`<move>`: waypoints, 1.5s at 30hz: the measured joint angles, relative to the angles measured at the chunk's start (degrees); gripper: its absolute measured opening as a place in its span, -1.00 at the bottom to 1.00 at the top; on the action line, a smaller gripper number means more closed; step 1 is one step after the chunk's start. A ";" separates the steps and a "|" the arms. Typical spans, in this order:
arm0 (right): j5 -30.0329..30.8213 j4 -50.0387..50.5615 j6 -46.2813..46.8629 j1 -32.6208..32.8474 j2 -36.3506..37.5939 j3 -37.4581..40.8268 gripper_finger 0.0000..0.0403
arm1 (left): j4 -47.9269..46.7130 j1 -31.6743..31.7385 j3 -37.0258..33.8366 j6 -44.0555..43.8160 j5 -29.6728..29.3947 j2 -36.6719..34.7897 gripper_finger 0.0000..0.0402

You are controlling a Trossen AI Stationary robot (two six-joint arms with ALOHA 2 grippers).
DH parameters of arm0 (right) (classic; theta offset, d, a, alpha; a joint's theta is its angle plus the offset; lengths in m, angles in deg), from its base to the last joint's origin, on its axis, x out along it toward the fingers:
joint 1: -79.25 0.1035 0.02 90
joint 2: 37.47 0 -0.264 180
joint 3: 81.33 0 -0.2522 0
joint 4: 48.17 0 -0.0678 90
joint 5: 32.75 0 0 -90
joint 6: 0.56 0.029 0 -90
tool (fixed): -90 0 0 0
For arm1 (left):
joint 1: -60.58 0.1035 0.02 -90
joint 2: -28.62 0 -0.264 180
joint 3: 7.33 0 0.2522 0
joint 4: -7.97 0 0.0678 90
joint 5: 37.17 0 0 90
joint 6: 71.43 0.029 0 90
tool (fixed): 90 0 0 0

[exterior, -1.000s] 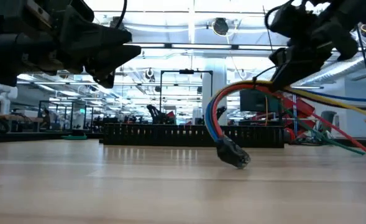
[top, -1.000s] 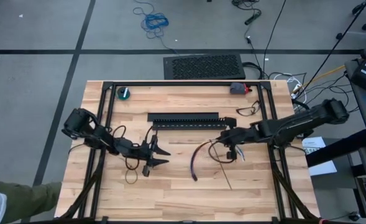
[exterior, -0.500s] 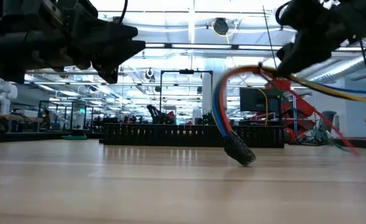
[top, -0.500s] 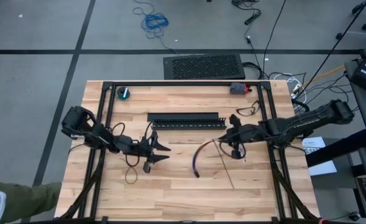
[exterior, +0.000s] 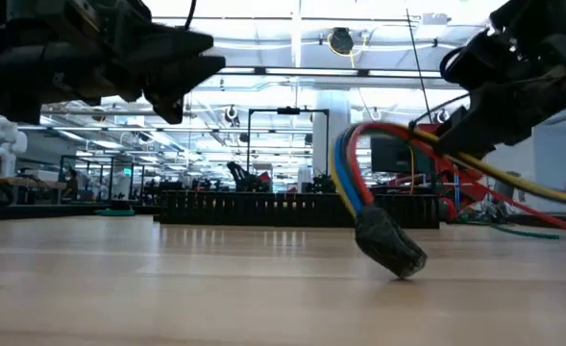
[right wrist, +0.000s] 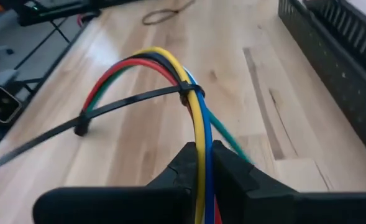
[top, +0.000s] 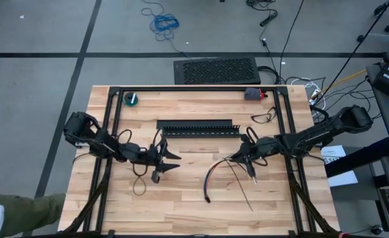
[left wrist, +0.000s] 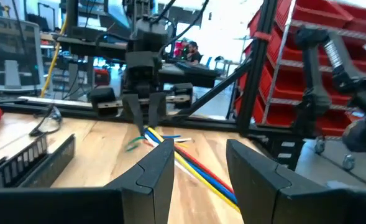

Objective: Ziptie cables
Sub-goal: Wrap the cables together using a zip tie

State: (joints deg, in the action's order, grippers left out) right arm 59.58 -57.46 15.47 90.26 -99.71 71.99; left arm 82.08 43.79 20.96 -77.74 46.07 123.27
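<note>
Coloured cables (right wrist: 189, 118), cinched by a black ziptie (right wrist: 130, 102), now droop lower: my right gripper (top: 250, 158), pinched shut on them, has swung toward six o'clock. One tie looks fastened. My left gripper (top: 164, 160) waits at nine o'clock, half-open, empty.

The right gripper's (right wrist: 202, 163) fingertips hid where the cables (right wrist: 170, 68) ran between them. The ziptie's (right wrist: 114, 107) tail was cut off at the wrist picture's edge; in the high view it showed as a long thin line.
</note>
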 joint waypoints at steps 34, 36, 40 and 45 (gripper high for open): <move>0.56 -8.00 6.26 8.11 -14.32 -0.06 -0.85 | -18.92 0.16 7.71 -2.35 -3.21 0.02 -0.29; 0.48 -8.60 6.26 8.11 -14.32 -0.12 -0.85 | -19.75 0.16 7.71 -2.38 -3.19 0.02 -0.29; -0.84 -8.46 6.26 8.22 -14.32 -0.75 -0.85 | -20.17 0.16 7.71 -2.38 -3.19 0.02 -0.29; -2.73 -8.09 6.51 8.24 -14.30 -1.59 -0.85 | -23.79 0.16 7.71 -1.50 -3.17 0.02 -0.29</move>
State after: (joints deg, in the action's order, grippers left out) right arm 56.85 -65.55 21.98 98.50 -114.00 70.40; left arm 58.30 43.95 28.67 -79.24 42.90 123.29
